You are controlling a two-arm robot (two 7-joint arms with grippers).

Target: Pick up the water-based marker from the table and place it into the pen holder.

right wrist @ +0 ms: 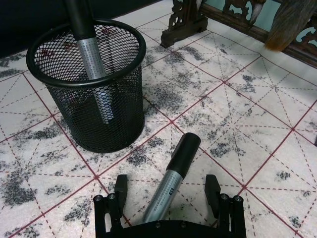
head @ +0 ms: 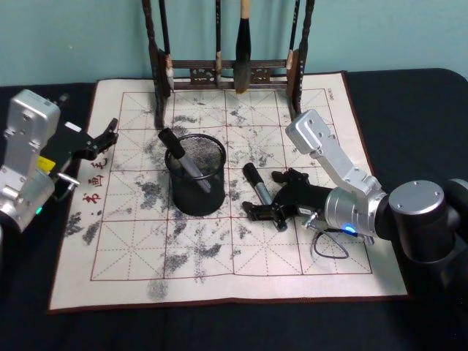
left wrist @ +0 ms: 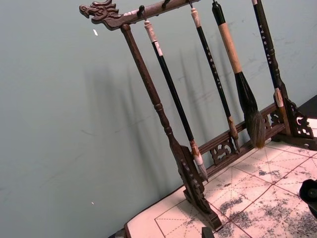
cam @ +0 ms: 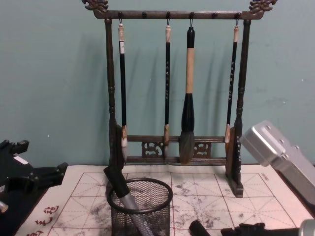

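Marker (right wrist: 174,171) btw. right pincer (right wrist: 167,184) jaws (open)

Pen holder (right wrist: 99,124) is wire mesh, rack (cam: 110,73) wooden

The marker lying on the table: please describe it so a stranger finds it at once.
On the ink-stained grid mat, look right of the black mesh pen holder. The marker lies flat there, straddled by the open right gripper; its twin stands inside the holder.
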